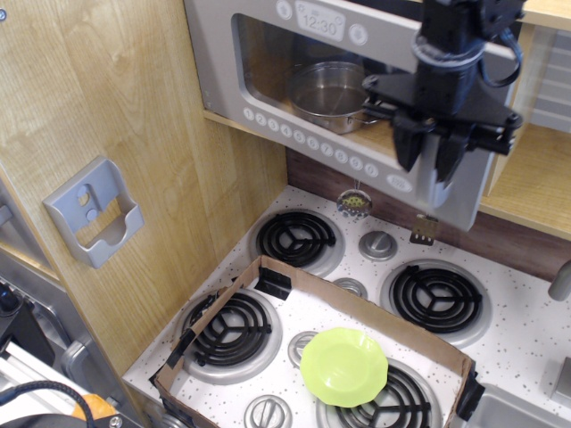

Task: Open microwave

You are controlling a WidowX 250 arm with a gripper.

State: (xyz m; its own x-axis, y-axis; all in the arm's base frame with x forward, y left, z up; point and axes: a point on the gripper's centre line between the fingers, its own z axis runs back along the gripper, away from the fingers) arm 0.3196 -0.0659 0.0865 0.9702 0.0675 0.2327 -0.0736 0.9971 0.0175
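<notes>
Gripper [431, 153] clamps the handle [443, 174] of the microwave [268, 40] up on the shelf, its door ajar at the right edge. Best pull steadily outward along the hinge arc, keeping the grip square.

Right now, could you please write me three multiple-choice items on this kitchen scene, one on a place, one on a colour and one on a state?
1. Where does the steel pot sit?
A. inside the microwave
B. on a front burner
C. in the cardboard tray

2. What colour is the plate on the stove?
A. red
B. lime green
C. white

3. How does the microwave door stand?
A. fully shut
B. taken off
C. swung partly out at its handle side

Answers:
1 A, the pot shows through the door's window.
2 B, the plate is bright lime green.
3 C, the gripper is at the handle, and that edge of the door hangs out past the shelf.
</notes>
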